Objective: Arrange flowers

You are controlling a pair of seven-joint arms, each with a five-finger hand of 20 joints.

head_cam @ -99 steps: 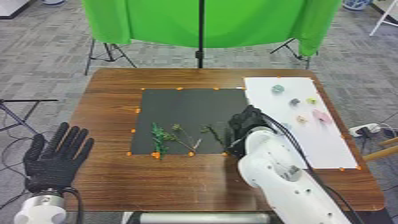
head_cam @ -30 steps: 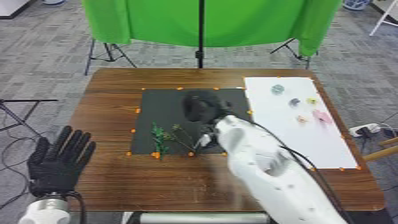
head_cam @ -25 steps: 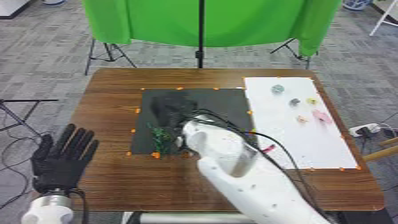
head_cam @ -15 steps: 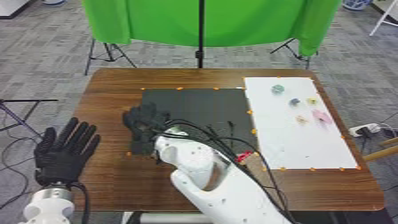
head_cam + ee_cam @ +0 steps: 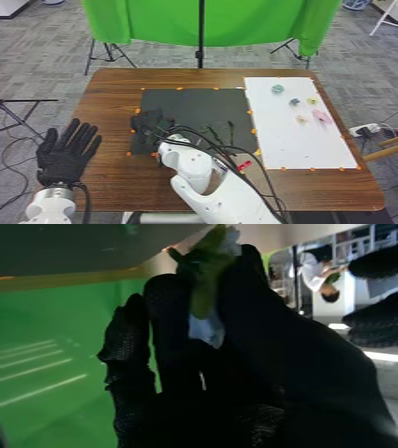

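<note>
A green stem (image 5: pixel 207 274) sits pinched in the right robot hand (image 5: pixel 153 121).

The right hand (image 5: pixel 153 123) is over the left part of the black mat (image 5: pixel 195 102), with a dark sprig (image 5: pixel 218 131) to its right. Small blooms (image 5: pixel 321 117) dot the white sheet (image 5: pixel 302 150). The left hand (image 5: pixel 64 162), fingers straight, is by the table's (image 5: pixel 124 187) left edge.

Grained brown was shown by the bench (image 5: pixel 111 102), dark grey by the mat (image 5: pixel 197 106), white by the sheet (image 5: pixel 293 145), orange by the tape (image 5: pixel 253 131), black by the left hand (image 5: pixel 62 162) and right hand (image 5: pixel 152 123), green by the stem (image 5: pixel 208 279) and backdrop (image 5: pixel 253 25), and paler tints by the blue-green flower (image 5: pixel 278 89), yellow flower (image 5: pixel 312 101) and pink flower (image 5: pixel 322 117).
</note>
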